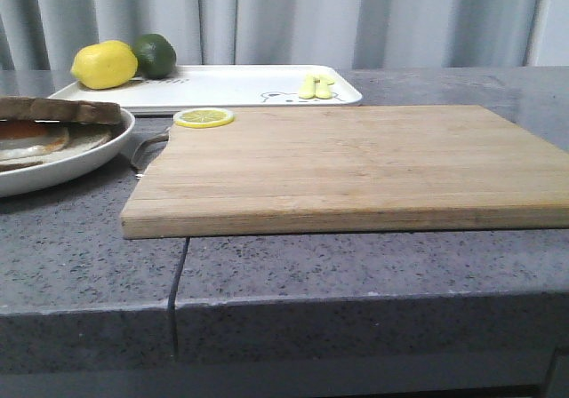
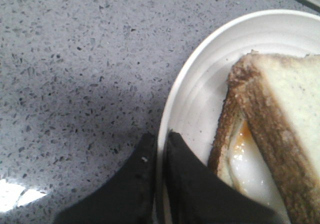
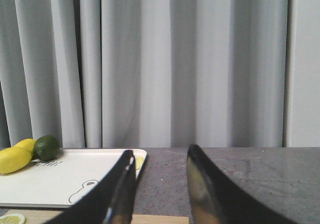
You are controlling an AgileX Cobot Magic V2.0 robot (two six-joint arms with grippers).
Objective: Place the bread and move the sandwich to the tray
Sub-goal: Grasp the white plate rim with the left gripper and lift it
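The sandwich (image 1: 49, 127) lies on a round white plate (image 1: 89, 154) at the left edge of the counter. Its top bread slice (image 2: 295, 114), pale with a dark crust, lies over the fried egg (image 2: 250, 164). My left gripper (image 2: 161, 136) is shut on the plate's rim (image 2: 200, 69), one finger outside and one inside. The white tray (image 1: 222, 85) with the bear drawing stands at the back, beyond the plate. My right gripper (image 3: 160, 156) is open and empty, held above the counter facing the curtain, the tray (image 3: 65, 179) beside it. Neither gripper shows in the front view.
A wooden cutting board (image 1: 356, 167) fills the middle and right, with a lemon slice (image 1: 204, 117) at its back left corner. A lemon (image 1: 104, 65) and a lime (image 1: 155, 54) sit at the tray's left end, a small yellow item (image 1: 317, 87) at its right end.
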